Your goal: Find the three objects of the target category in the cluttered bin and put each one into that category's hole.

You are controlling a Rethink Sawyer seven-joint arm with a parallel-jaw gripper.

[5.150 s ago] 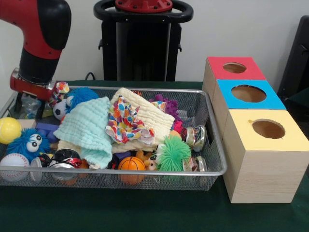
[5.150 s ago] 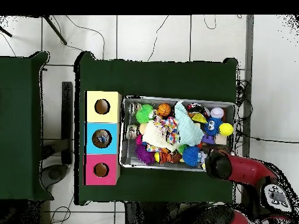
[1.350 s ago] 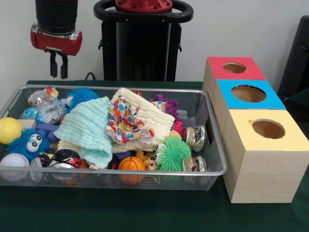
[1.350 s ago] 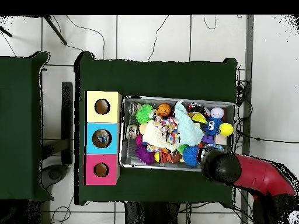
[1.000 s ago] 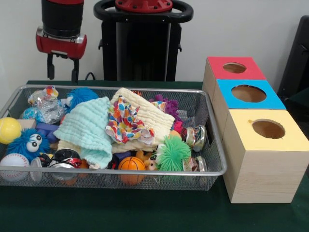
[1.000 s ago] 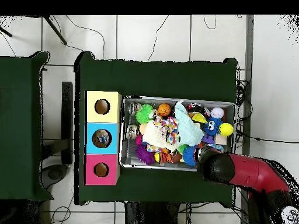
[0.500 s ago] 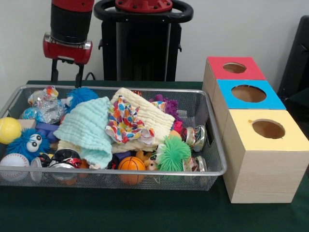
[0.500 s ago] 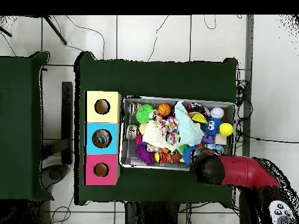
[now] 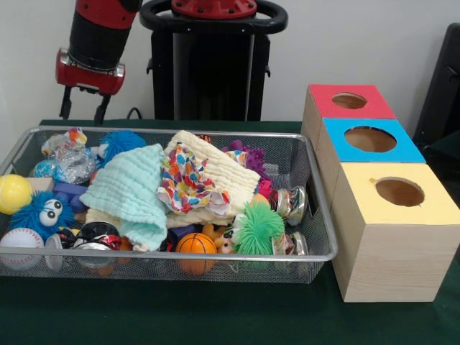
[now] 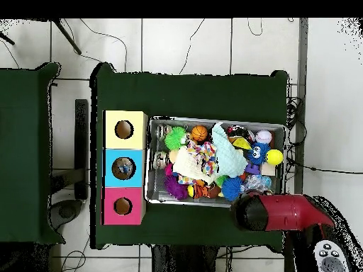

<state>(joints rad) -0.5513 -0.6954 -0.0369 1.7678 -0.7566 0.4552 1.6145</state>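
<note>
Empty claw (image 9: 82, 111), prongs parted, hangs above the cluttered bin (image 9: 215, 254) at its 11 o'clock corner; soft cloths (image 9: 129, 190) likely yield, balls (image 9: 195, 243) may roll; pinch folds.

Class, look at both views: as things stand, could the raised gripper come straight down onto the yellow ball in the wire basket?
No. The yellow ball lies uncovered in the wire basket, and the gripper, open and empty, hangs above the far rim, so it must shift sideways first.
</note>
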